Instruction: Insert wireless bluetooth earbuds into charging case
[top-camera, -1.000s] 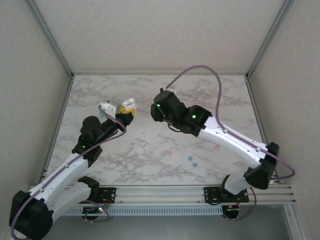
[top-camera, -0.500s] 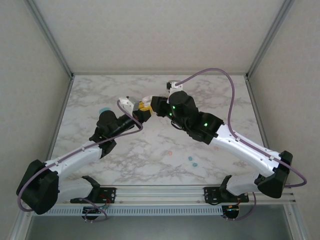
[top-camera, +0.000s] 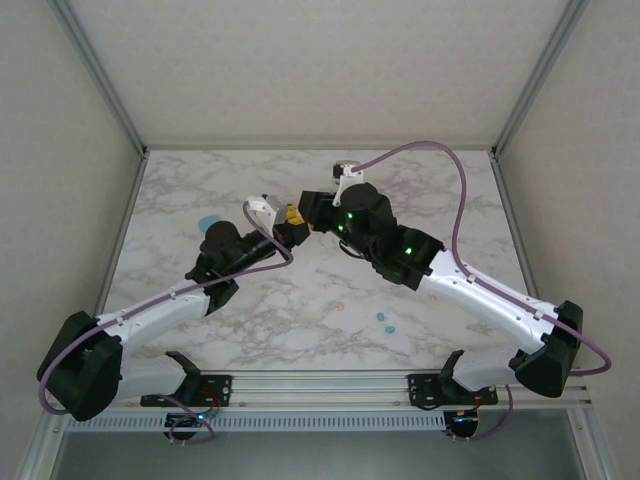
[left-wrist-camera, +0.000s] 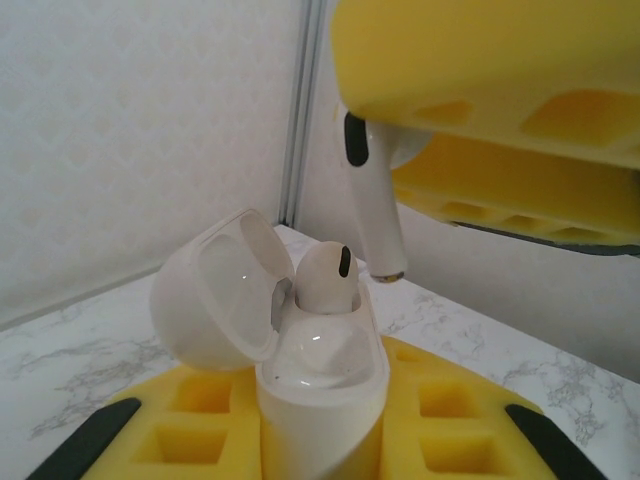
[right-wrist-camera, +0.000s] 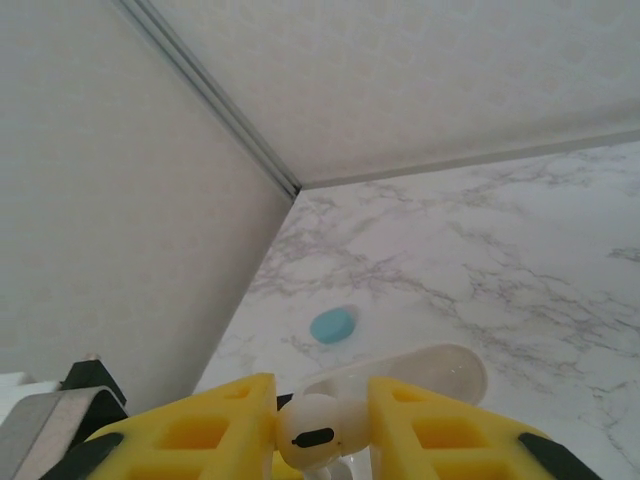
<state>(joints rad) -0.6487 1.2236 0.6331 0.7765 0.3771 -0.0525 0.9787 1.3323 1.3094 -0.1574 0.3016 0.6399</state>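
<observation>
left end effector (top-camera: 286, 222): raised over the rear middle of the marble counter (top-camera: 450, 200), yellow fingers (left-wrist-camera: 190, 440) clamped on the lower body of the white charging case (left-wrist-camera: 320, 370). the case stands upright in the grip with its lid (left-wrist-camera: 215, 295) hinged back to the left in the left wrist view. one seated earbud (left-wrist-camera: 325, 280) sits in a case well with its rounded head showing above the rim.

right end effector (right-wrist-camera: 320, 425): meets the left one tip to tip in the top view. its yellow fingers (right-wrist-camera: 220, 430) are closed on the head of a white earbud (right-wrist-camera: 310, 432). in the left wrist view this earbud's stem hangs down and slightly tilted, its tip just above the case rim beside the seated earbud. contact between stem and case cannot be confirmed.

counter, loose items: a teal rounded item (top-camera: 208, 222) lies in the left rear part, right beside the left arm's black wrist in the top view. a small pink-orange piece (top-camera: 339, 306) and two small teal pieces (top-camera: 384, 322) lie on the near middle of the counter, the teal pair close together.
</observation>
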